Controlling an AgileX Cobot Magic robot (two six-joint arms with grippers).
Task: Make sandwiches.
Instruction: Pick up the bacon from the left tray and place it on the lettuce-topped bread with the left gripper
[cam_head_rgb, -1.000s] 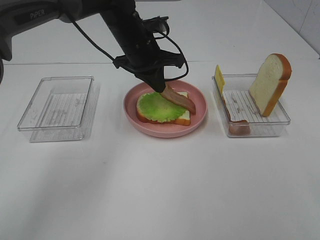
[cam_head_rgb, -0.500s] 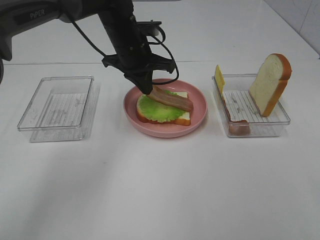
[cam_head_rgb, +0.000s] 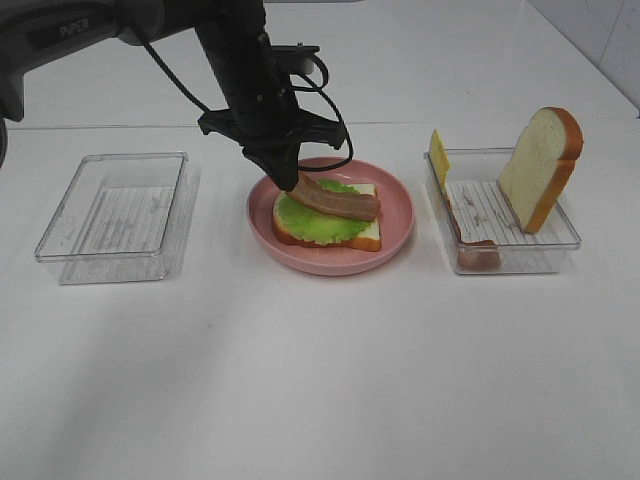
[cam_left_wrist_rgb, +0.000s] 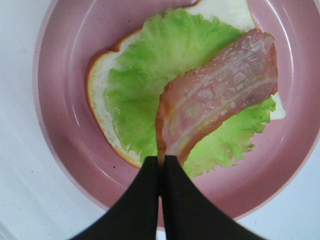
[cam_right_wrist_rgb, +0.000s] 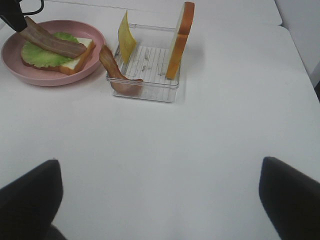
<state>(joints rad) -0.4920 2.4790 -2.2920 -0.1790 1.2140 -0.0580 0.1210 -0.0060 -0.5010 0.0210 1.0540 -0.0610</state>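
On the pink plate (cam_head_rgb: 398, 210) lies a white bread slice (cam_left_wrist_rgb: 98, 85) topped with a ruffled green lettuce leaf (cam_left_wrist_rgb: 145, 75). My left gripper (cam_left_wrist_rgb: 161, 162) is shut on one end of a brown bacon strip (cam_left_wrist_rgb: 220, 85). The strip slants down across the lettuce, its far end toward the plate's right side. In the exterior view that left gripper (cam_head_rgb: 290, 182) hangs over the plate's back left. My right gripper (cam_right_wrist_rgb: 160, 200) stands wide open over bare table, holding nothing, and is outside the exterior view.
A clear tray (cam_head_rgb: 520, 262) right of the plate holds an upright bread slice (cam_head_rgb: 540, 165), a yellow cheese slice (cam_head_rgb: 438, 155) and another bacon strip (cam_head_rgb: 478, 252). A clear tray (cam_head_rgb: 60, 252) with nothing in it sits at the left.
The left gripper has carried the bacon strip leftward over the plate. The strip now lies flatter across the lettuce. The right gripper has not moved.
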